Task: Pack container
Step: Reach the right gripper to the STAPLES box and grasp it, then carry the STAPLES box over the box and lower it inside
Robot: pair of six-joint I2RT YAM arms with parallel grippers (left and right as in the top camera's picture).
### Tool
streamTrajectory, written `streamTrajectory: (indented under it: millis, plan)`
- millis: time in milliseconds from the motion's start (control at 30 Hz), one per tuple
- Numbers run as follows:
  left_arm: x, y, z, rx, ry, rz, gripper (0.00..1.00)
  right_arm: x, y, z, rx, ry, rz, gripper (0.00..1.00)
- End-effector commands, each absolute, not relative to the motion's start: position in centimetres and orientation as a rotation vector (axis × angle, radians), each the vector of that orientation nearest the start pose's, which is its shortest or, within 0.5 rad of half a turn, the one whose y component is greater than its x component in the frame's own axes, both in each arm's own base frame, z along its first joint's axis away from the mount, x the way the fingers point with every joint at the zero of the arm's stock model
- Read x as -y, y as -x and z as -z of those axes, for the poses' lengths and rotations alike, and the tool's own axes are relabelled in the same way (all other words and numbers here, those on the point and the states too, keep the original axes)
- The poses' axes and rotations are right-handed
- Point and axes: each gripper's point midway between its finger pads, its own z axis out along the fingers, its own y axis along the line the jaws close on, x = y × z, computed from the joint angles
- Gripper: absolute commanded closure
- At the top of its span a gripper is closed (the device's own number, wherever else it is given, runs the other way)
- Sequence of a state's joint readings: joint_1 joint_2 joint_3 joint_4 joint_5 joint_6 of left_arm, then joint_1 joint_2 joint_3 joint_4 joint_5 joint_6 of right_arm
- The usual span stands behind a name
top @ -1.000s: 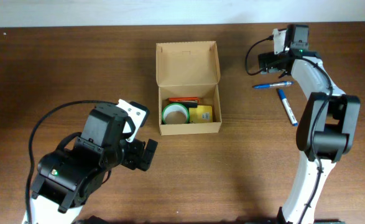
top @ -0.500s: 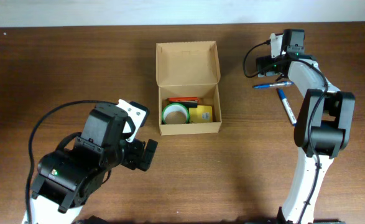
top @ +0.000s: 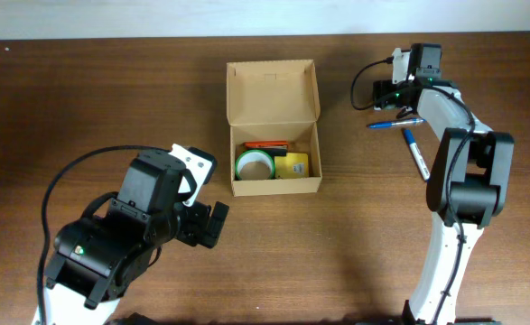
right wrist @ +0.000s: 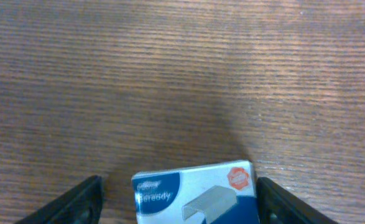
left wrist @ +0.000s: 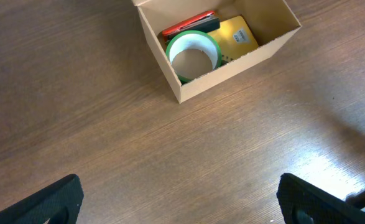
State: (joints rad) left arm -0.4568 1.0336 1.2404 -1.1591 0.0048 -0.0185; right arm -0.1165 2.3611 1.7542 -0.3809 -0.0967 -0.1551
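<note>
Tape roll (top: 256, 163) inside open container (top: 272, 90)

A robot lab bench is suggested: a left arm (top: 111, 244) and right arm (top: 468, 181) are mounted at a wood-grain table (top: 84, 99). Office stationery is laid out: pens (top: 415, 153), a staple box (right wrist: 194, 193), tape (top: 255, 163) in a cardboard box (top: 274, 90).

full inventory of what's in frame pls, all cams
table: 1, brown wood, under everything
box: 1, tan cardboard, middle of table, lid open
tape roll: 1, green, inside box, left side
yellow packet: 1, yellow, inside box, right side
red item: 1, red and black, inside box behind the tape roll; type unclear
pens: 2, blue, on table right of box
staple box: 1, blue and white, on table between the right gripper's fingers
left gripper: 1, black, open, near side of box
right gripper: 1, black, open, over staple box
</note>
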Motion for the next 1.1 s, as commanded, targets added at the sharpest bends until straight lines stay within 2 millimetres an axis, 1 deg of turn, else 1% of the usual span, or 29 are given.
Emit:
streamTrajectory:
  millis: [0,100,167,200,367,433,567,700,800,867,1000,1033,1067]
  plan:
    - [11.5,-22.8,-25.9,-2.437,-0.57,0.216,0.0,5.6,-57.3,1.3,-2.583,0.04,-0.036,0.28]
    - [11.5,-22.8,-25.9,-2.437,-0.57,0.216,0.0,5.6,-57.3,1.3,-2.584,0.039,-0.037,0.36]
    - [11.5,-22.8,-25.9,-2.437,-0.57,0.216,0.0,5.5,-57.3,1.3,-2.585,0.025,-0.042,0.39]
    - [11.5,-22.8,-25.9,-2.437,-0.57,0.216,0.01,5.5,-57.3,1.3,-2.586,0.024,-0.042,0.41]
    - [11.5,-22.8,-25.9,-2.437,-0.57,0.216,0.0,5.5,-57.2,1.3,-2.587,0.025,-0.042,0.44]
    - [11.5,-22.8,-25.9,-2.437,-0.57,0.216,0.0,5.5,-57.3,1.3,-2.586,0.025,-0.042,0.48]
    - [11.5,-22.8,-25.9,-2.438,-0.57,0.216,0.0,5.4,-57.3,1.3,-2.586,0.017,-0.046,0.5]
    - [11.5,-22.8,-25.9,-2.438,-0.57,0.216,0.01,5.3,-57.4,0.8,-2.576,-0.076,-0.077,0.5]
    - [11.5,-22.8,-25.9,-2.438,-0.57,0.216,0.0,4.5,-57.7,-0.4,-2.551,-0.058,-0.141,0.5]
    - [11.5,-22.8,-25.9,-2.438,-0.57,0.216,0.0,3.9,-57.9,-1.7,-2.527,-0.045,-0.181,0.5]
    - [11.5,-22.8,-25.9,-2.438,-0.57,0.216,0.0,3.3,-58.1,-5.4,-2.474,-0.037,-0.226,0.5]
    - [11.5,-22.8,-25.9,-2.438,-0.57,0.216,0.0,3.1,-58.0,-6.5,-2.459,-0.029,-0.239,0.51]
    - [11.5,-22.8,-25.9,-2.438,-0.57,0.216,0.01,2.8,-57.9,-8.0,-2.44,-0.018,-0.256,0.5]
